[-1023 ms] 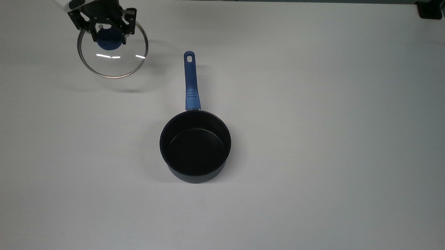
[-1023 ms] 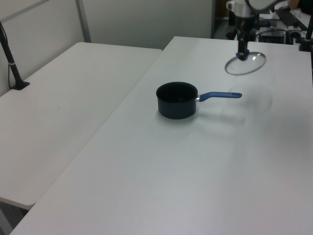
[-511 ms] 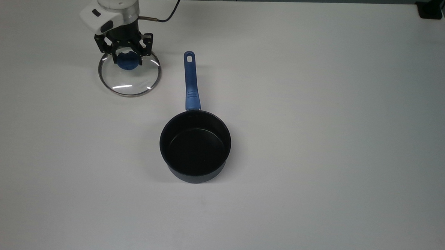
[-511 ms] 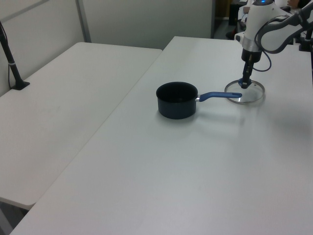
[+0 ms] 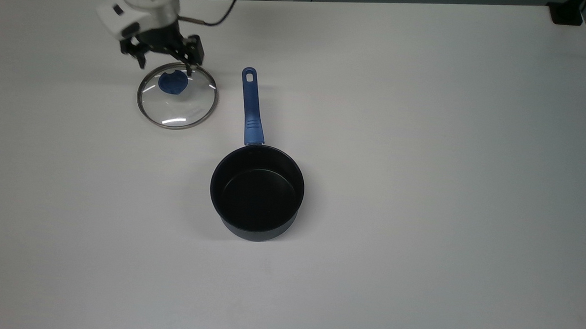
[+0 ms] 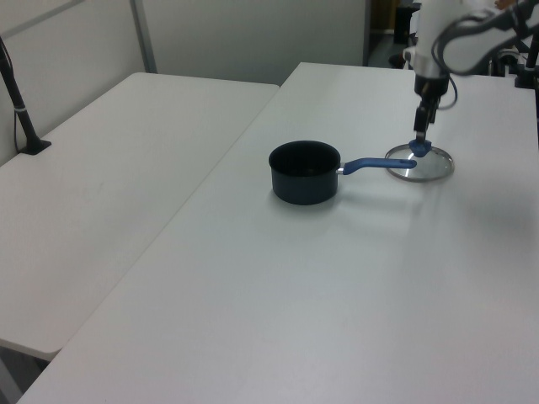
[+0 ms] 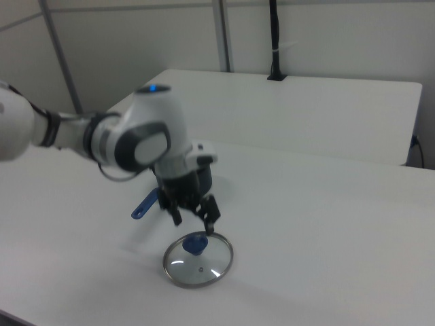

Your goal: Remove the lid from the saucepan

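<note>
The saucepan (image 5: 257, 192) stands open on the white table, dark inside, its blue handle (image 5: 250, 108) pointing to the top view's top. The glass lid (image 5: 179, 107) lies flat on the table to the handle's left in the top view, blue knob (image 5: 173, 82) up. My gripper (image 5: 165, 67) hovers just above the knob, open, its fingers spread to either side and holding nothing. The left view has the lid (image 6: 429, 167) beyond the end of the saucepan's (image 6: 305, 172) handle, with the gripper (image 6: 419, 135) over it. In the right view the gripper (image 7: 194, 221) hangs above the lid (image 7: 200, 268).
A black block (image 5: 566, 13) sits at the table's far right corner in the top view. A second white table (image 6: 109, 168) adjoins on the left view's left, with a black post (image 6: 21, 109) clamped to it. Wide bare tabletop (image 5: 420, 190) surrounds the pan.
The lid came down from the air onto the table beside the handle. The gripper then let go of the knob, opened and rose slightly above it.
</note>
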